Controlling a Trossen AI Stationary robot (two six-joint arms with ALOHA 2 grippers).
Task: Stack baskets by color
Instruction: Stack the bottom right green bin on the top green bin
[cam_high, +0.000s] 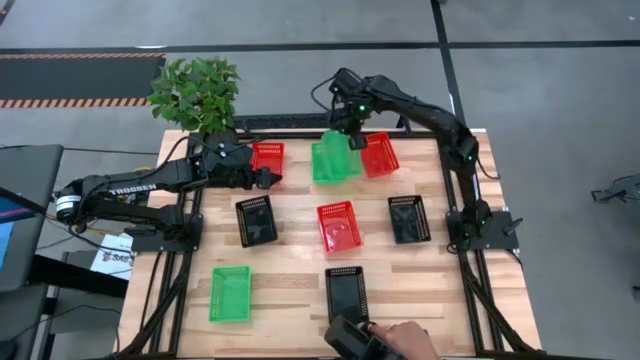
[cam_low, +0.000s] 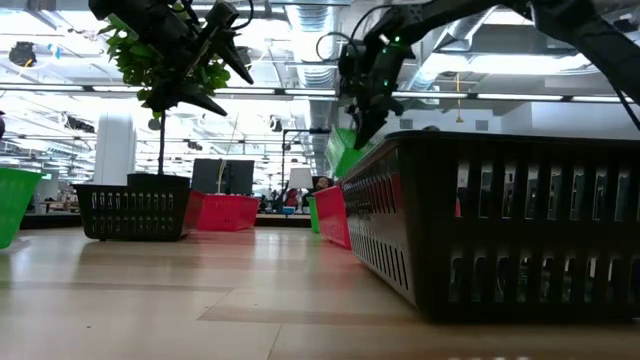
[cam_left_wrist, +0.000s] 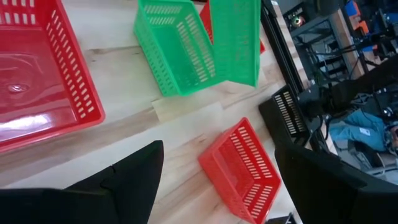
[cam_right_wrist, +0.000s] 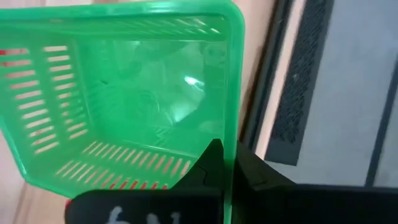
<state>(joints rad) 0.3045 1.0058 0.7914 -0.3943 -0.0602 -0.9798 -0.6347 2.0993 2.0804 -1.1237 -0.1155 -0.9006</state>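
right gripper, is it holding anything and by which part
The right gripper is shut on a green basket's rim wall, lifting it tilted. The left gripper is open, holding nothing.

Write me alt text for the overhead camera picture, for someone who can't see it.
Seen from above, the right gripper holds a green basket by its rim over another green basket at the table's far edge, with a red basket beside them. The left gripper hovers open by a red basket; black baskets, a red one and a green one lie scattered, and a person's hand shows at the near edge.
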